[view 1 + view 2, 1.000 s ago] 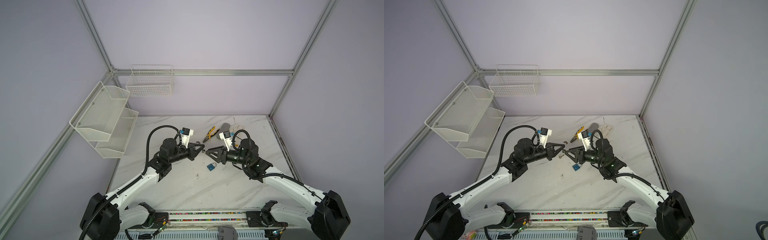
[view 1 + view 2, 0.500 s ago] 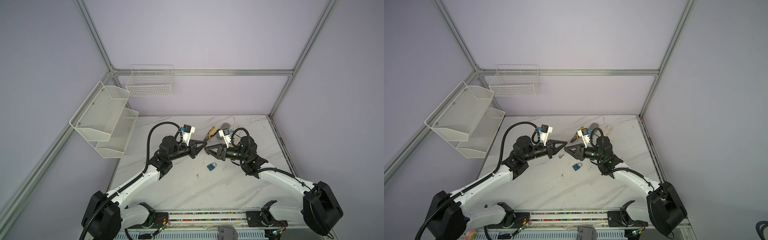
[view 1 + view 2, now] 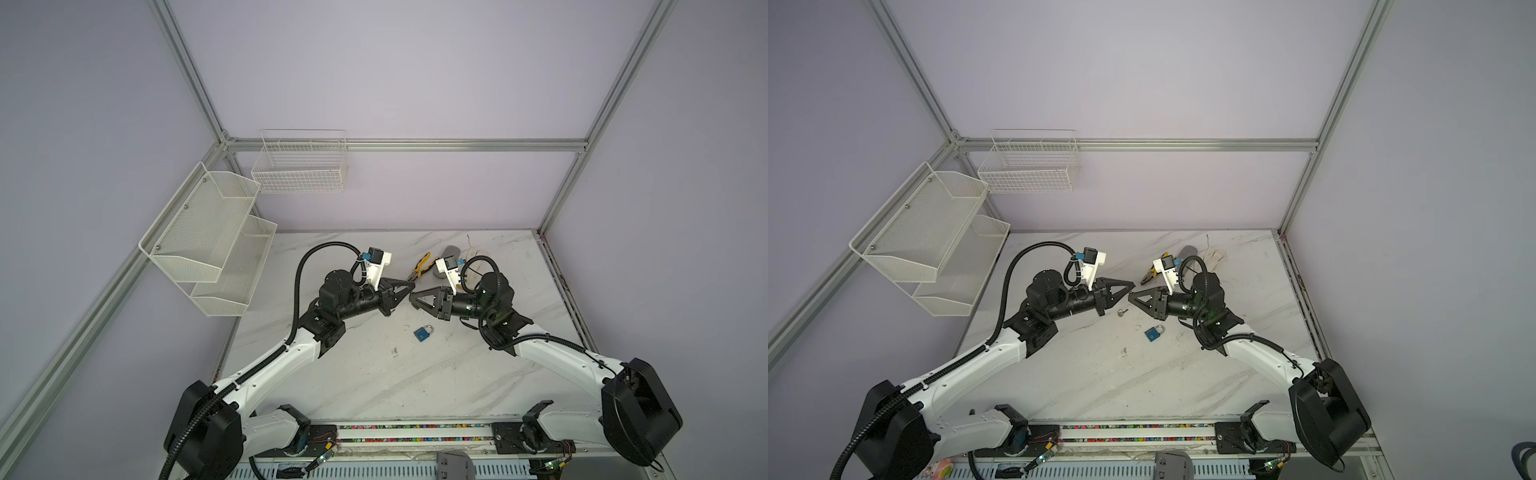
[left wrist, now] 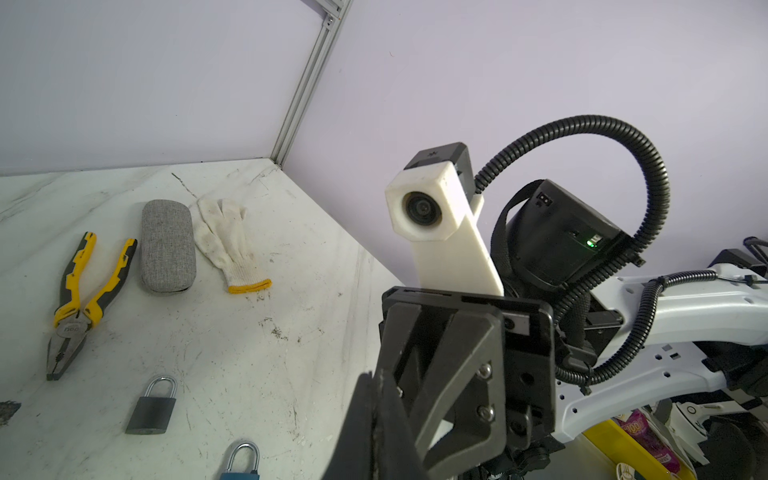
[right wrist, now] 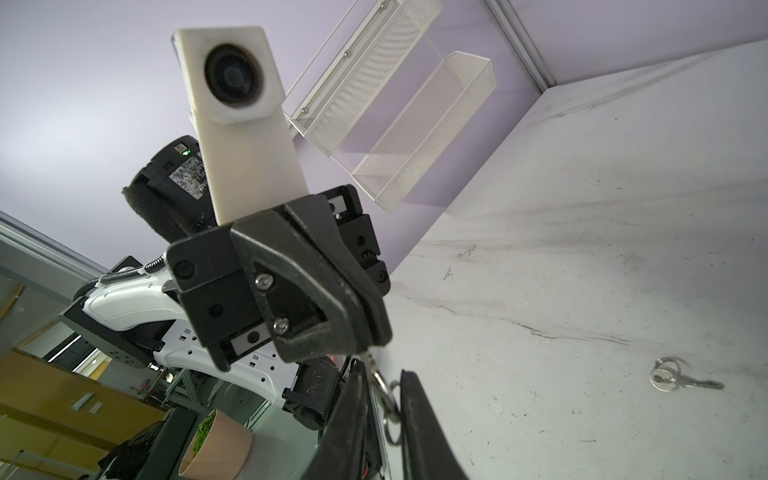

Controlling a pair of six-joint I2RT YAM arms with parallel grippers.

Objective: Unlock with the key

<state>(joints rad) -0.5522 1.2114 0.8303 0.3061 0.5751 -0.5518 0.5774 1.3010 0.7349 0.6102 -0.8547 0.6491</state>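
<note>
In both top views, two robot arms meet tip to tip above the middle of a marble table (image 3: 374,395). The left fingers (image 3: 405,285) are pressed together, and the right fingers (image 3: 415,297) point straight at them, almost touching. A blue padlock (image 3: 424,333) lies flat just in front of the tips, toward the front edge. In a top view a second key (image 3: 1121,312) rests on the table right under the meeting point. Pliers (image 3: 420,266), a grey case (image 3: 1187,252) and a white glove (image 3: 1217,254) sit near the back edge, toward the back right corner. A mesh rack (image 3: 203,224) and a wire basket (image 3: 299,166) hang on the walls at the back left corner.

The left wrist view looks past the closed left fingers (image 4: 374,428) at the right arm's camera. It shows a grey padlock (image 4: 151,409) standing apart from the blue padlock (image 4: 241,459), with the pliers (image 4: 79,299), case (image 4: 167,247) and glove (image 4: 224,245) in a row beyond.

The right wrist view shows the left fingers (image 5: 316,270) clamped on a key (image 5: 376,376), with its ring dangling below. The right fingers (image 5: 353,415) stand a narrow gap apart, and the ring hangs between them. The second key (image 5: 681,380) lies flat on the table well to one side.
</note>
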